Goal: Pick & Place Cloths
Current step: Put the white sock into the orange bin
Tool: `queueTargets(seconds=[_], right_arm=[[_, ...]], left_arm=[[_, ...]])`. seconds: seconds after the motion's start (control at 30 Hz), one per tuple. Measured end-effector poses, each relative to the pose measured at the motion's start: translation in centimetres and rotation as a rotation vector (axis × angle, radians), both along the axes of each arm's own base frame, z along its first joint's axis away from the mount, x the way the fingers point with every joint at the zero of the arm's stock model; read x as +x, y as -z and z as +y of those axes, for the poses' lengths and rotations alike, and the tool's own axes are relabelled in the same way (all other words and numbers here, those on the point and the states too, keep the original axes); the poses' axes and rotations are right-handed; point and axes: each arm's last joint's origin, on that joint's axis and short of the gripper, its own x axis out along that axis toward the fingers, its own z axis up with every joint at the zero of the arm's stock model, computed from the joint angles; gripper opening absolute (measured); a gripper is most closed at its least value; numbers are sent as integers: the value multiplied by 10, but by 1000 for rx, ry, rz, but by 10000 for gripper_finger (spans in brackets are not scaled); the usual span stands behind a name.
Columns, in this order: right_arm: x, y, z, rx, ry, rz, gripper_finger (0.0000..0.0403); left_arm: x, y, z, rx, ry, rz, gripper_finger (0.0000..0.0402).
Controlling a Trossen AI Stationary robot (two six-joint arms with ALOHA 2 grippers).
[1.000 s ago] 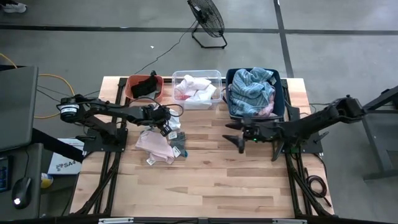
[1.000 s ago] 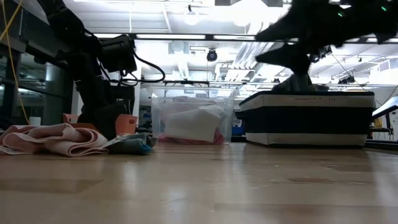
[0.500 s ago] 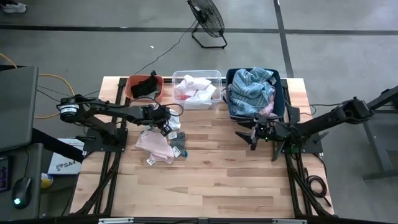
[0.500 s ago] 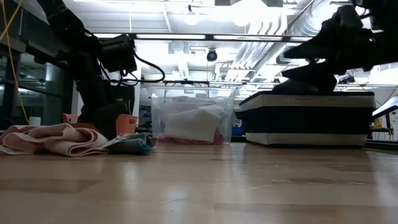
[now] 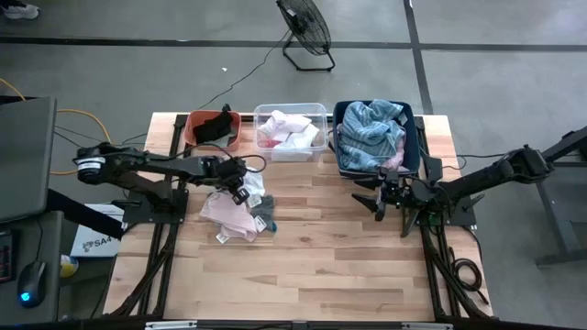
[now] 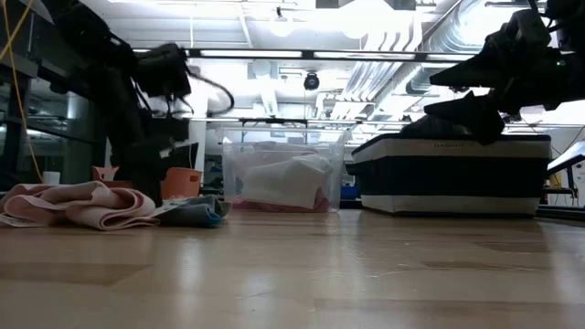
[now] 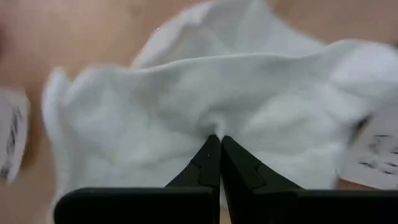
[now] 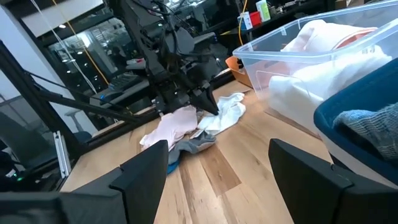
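Observation:
A white cloth (image 5: 256, 184) lies on the table near the left arm, with my left gripper (image 5: 241, 188) shut on it. Its creased surface fills the left wrist view (image 7: 186, 106). Just nearer lie a pale pink cloth (image 5: 227, 216) and a small grey cloth (image 5: 264, 213), both resting on the wood. In the right wrist view the white cloth (image 8: 227, 112) lies beside the pink one (image 8: 171, 127). My right gripper (image 5: 374, 196) hovers open in front of the dark blue bin (image 5: 415, 147), with nothing between its fingers. My left gripper pinches a small raised fold in the middle of the white cloth (image 7: 215, 128) between its two fingertips. The fingers come slanting down from the table's left side. The cloth puckers toward the tips, and the rest of it lies spread on the table.
Along the far edge stand an orange bin (image 5: 194, 135) holding a black cloth, a clear bin (image 5: 291, 110) with white and pink cloths, and the dark blue bin heaped with a blue-striped cloth (image 5: 371, 136). Bare wood stretches across the table's near half.
My right gripper has drawn back toward the table's right edge and sunk lower, staying open. My left arm has tipped a little while its gripper stays shut on the white cloth, which has kept its place.

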Motion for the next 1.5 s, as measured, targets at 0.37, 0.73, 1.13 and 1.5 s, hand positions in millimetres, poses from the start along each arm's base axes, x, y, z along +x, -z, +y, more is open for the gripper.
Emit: queueTargets(seconds=[0.37,0.73,1.13,1.5], right_arm=[[0,1,0,-2,0,5,270],[0,2,0,-5,0,14,270],[0,2,0,-5,0,16,270],[0,2,0,-5,0,16,270]], left_arm=[[-21,-42,-5,57,0,-166,0],[-32,-95,-8,245,47,-240,0],[-40,-151,-9,627,-117,-78,0],[-53,-182,6,1044,-486,113,0]])
